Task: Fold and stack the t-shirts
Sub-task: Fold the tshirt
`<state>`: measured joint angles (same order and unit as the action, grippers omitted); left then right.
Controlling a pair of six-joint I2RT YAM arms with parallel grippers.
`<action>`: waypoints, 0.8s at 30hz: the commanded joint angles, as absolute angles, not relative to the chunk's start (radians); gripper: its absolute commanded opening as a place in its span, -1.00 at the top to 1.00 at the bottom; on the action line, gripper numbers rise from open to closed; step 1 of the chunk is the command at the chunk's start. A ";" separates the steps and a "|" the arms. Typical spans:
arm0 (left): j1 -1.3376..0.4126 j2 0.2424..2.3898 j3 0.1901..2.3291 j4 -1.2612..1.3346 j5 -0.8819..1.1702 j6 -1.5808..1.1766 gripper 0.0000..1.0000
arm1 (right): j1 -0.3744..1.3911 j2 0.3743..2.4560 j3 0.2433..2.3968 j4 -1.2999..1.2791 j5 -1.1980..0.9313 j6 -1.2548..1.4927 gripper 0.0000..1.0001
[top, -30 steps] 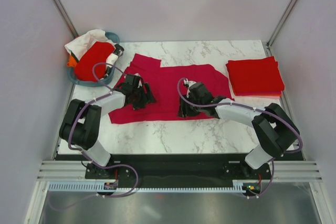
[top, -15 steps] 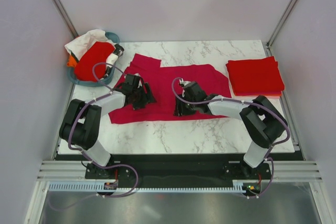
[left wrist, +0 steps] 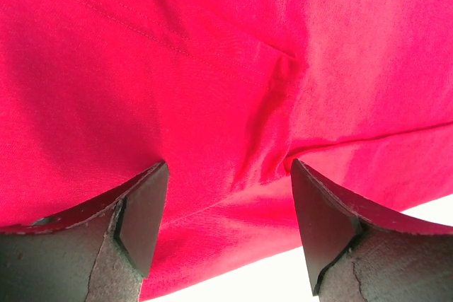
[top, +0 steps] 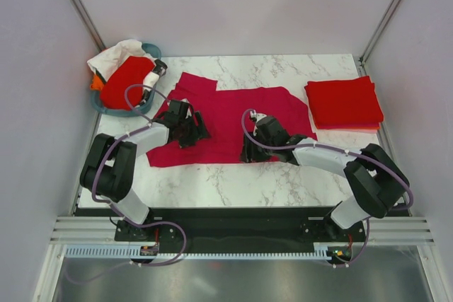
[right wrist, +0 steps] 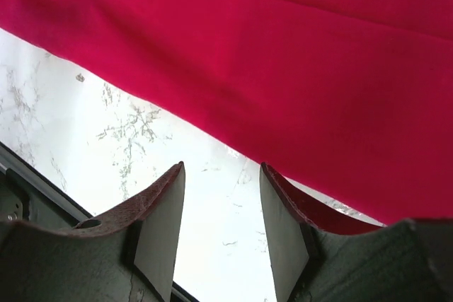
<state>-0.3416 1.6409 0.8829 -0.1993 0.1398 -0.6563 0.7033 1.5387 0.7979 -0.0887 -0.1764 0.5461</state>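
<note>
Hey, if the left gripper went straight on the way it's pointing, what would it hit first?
The crimson-pink t-shirt: the left gripper points at its cloth, open jaws either side of a crease near the hem. Probably very close, though depth is unclear.

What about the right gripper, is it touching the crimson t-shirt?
Cannot tell. In the right wrist view the right gripper is open over the table, the hem of the crimson t-shirt right at its fingertips; no view shows plain contact or a gap.

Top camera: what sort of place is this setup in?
Probably a lab test booth, not a home: plain white panel walls box in a marble-look table, with a teal laundry basket and folded red shirts staged.
</note>
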 commanded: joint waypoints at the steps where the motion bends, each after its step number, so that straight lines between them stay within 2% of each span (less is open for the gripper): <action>1: -0.333 1.600 0.884 -0.201 0.123 -0.614 -0.57 | 0.707 1.513 0.856 -0.101 -0.140 0.548 -0.08; 6: -0.333 1.438 0.835 -0.209 0.100 -0.621 -0.60 | 0.716 1.558 0.905 -0.103 -0.106 0.554 0.00; 9: -0.336 1.372 0.799 -0.216 0.106 -0.634 -0.61 | 0.738 1.600 0.945 -0.103 -0.098 0.558 0.25; 10: -0.337 1.333 0.789 -0.218 0.118 -0.644 -0.61 | 0.750 1.606 0.960 -0.098 -0.098 0.561 0.41; 12: -0.348 1.306 0.753 -0.216 0.132 -0.655 -0.61 | 0.762 1.632 0.977 -0.091 -0.095 0.571 0.53; 16: -0.351 1.270 0.703 -0.216 0.132 -0.676 -0.61 | 0.788 1.692 1.025 -0.046 -0.136 0.600 1.00; 24: -0.325 1.353 0.724 -0.192 0.075 -0.696 -0.62 | 0.842 1.825 1.117 -0.008 -0.138 0.621 1.00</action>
